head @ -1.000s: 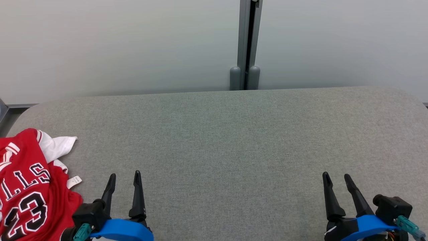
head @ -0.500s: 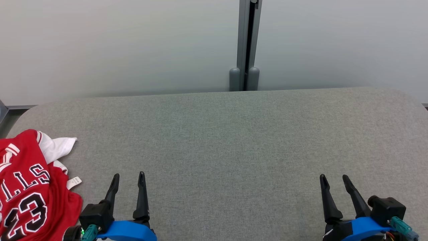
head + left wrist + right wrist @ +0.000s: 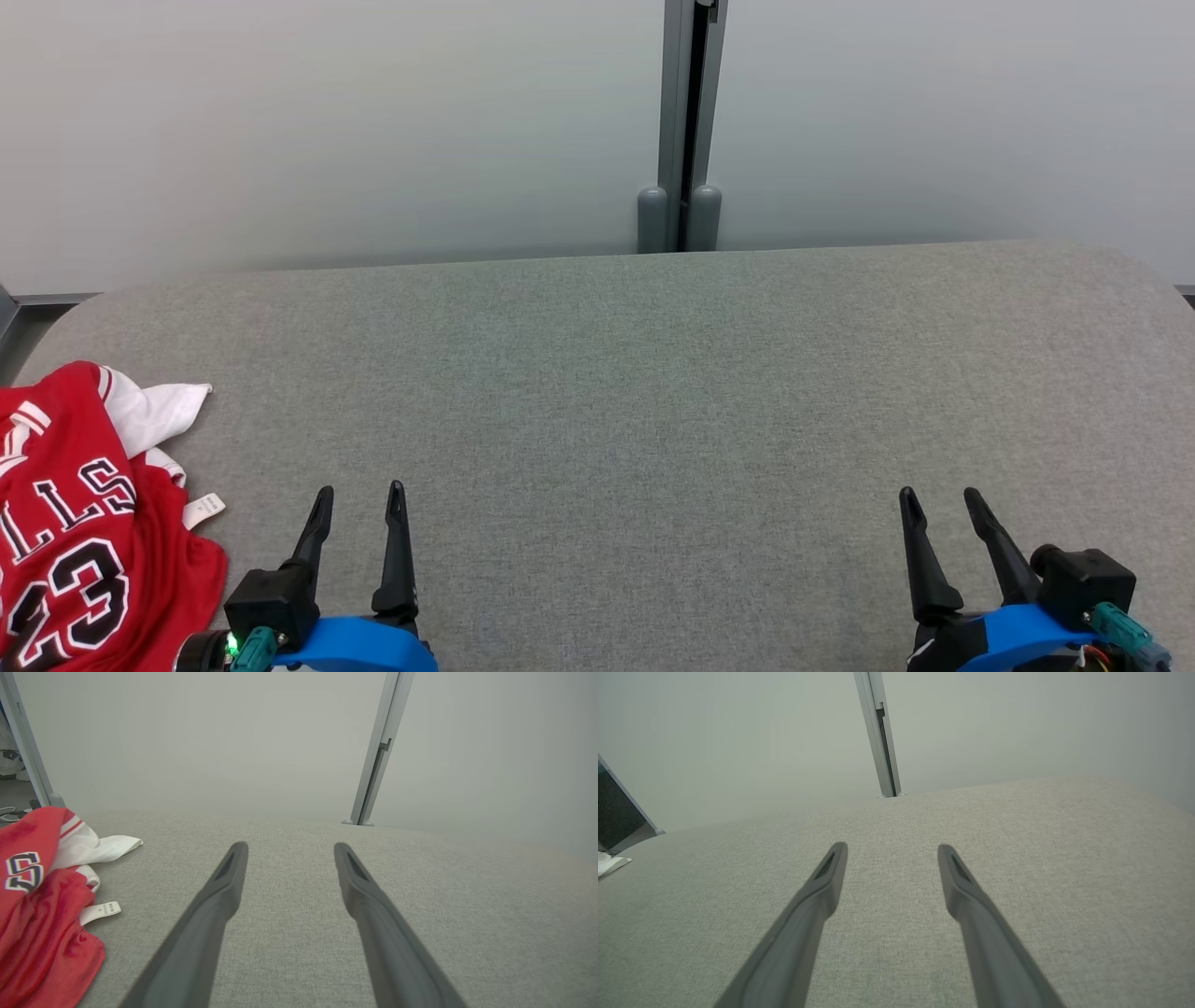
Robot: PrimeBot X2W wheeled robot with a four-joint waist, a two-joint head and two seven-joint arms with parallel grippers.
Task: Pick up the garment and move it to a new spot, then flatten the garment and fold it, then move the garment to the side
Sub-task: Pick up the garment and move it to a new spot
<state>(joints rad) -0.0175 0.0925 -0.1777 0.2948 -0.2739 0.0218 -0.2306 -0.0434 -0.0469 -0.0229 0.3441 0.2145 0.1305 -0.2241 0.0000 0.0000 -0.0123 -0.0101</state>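
Meanwhile, both the left gripper (image 3: 359, 490) and right gripper (image 3: 938, 493) stand apart, empty, only the left one beside the crumpled red garment (image 3: 84, 532).

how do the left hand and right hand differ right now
The left hand sits close beside the red jersey; the right hand is far across the grey table from it. In the head view the left hand's fingers lean right, while the right hand's lean left. Both are open and hold nothing.
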